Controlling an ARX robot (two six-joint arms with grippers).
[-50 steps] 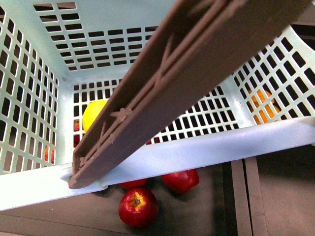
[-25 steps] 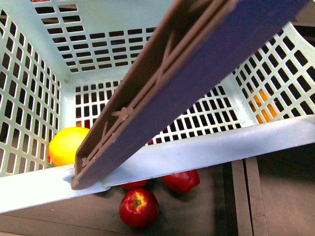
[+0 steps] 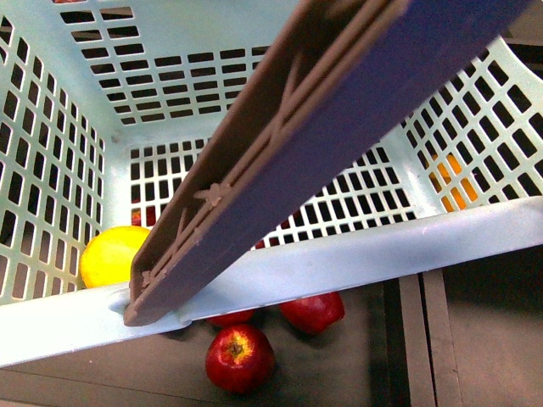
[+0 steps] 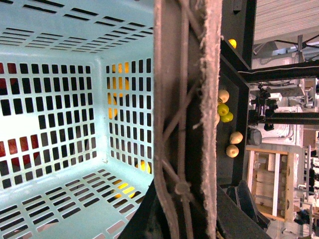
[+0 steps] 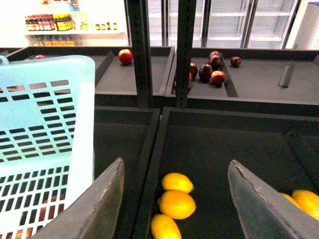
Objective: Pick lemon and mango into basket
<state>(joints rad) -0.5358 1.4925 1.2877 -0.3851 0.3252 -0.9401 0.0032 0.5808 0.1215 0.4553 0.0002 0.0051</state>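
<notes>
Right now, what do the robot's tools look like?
The right tool has two flat, plain grey fingers tapering to blunt tips. The left tool shows only as dark finger parts beside the brown basket handle. No cables or markings show.

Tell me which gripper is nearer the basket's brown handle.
Left. The left gripper has its fingers on either side of the handle, right against it. The right gripper hangs open over a bin of yellow fruit, beside the basket, with the handle out of its view.
</notes>
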